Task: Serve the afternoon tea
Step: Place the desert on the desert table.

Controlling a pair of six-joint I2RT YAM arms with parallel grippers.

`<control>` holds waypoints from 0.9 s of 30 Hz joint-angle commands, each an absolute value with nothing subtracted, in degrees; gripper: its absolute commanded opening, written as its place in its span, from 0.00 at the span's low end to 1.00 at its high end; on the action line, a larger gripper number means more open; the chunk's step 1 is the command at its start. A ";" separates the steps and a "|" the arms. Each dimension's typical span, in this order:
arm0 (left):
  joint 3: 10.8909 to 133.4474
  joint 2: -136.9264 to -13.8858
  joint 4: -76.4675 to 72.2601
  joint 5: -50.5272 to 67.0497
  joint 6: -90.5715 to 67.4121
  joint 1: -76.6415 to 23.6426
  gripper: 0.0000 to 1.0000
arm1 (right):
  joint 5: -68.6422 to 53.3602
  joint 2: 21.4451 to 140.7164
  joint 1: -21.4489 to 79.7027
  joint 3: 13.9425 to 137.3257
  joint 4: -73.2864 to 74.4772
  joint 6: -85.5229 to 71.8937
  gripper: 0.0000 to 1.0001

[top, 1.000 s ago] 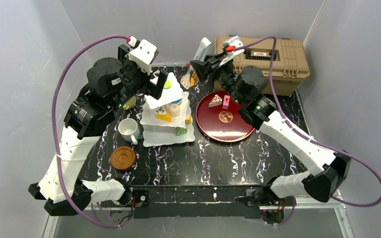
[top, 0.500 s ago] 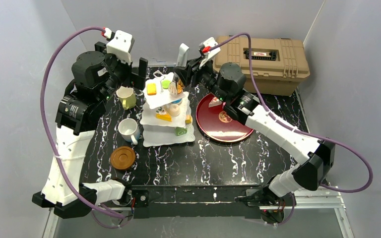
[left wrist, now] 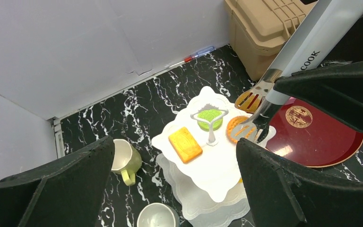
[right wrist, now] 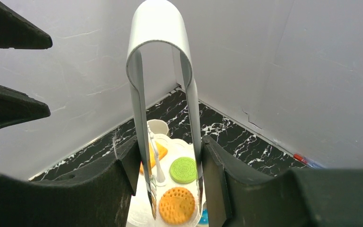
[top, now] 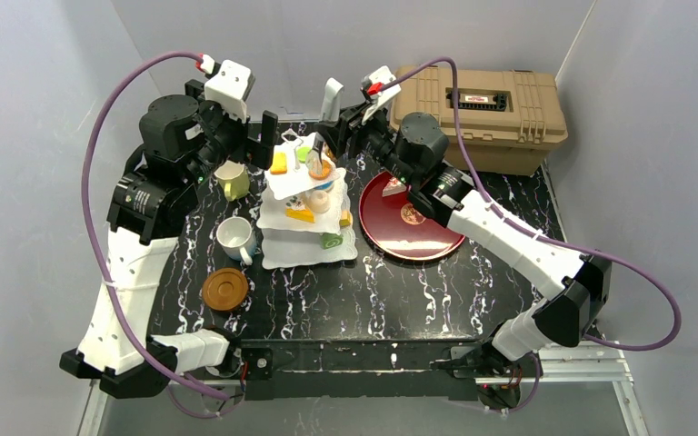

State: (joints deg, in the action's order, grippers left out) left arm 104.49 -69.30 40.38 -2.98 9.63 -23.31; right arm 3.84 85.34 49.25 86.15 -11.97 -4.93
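The white three-tier cake stand (top: 309, 243) (left wrist: 217, 165) stands mid-table with pastries on every tier. My right gripper (top: 334, 136) (right wrist: 170, 144) is shut on silver tongs (top: 332, 95) (right wrist: 159, 28) (left wrist: 302, 52), whose tips flank a round orange cookie (right wrist: 176, 205) (left wrist: 236, 128) lying on the top tier. Beside it lie a green cookie (right wrist: 183, 170) (left wrist: 210, 117) and a yellow biscuit (left wrist: 185, 144). My left gripper (top: 253, 136) (left wrist: 175, 144) hangs open and holds nothing, high over the stand's left side. A yellow-green mug (top: 230, 179), a white mug (top: 235, 237) and a brown coaster (top: 224, 288) sit left of the stand.
A dark red round tray (top: 413, 218) (left wrist: 312, 137) lies right of the stand, partly under my right arm. The tan ribbed case (top: 491, 104) stands at the back right. Grey walls close in the back and both sides.
My right arm shifted the tongs a little left over the top tier, where the orange cookie now lies. My left gripper drew back left off the stand.
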 commanded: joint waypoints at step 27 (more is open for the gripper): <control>105.61 -69.23 40.05 -0.39 9.67 -22.94 0.99 | 17.48 71.64 39.24 73.23 -15.06 0.91 0.45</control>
State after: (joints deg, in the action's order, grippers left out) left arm 104.53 -69.32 40.34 -1.48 9.82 -23.31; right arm 14.15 73.21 41.91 78.17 -11.27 1.67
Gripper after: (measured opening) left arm 0.992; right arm 0.489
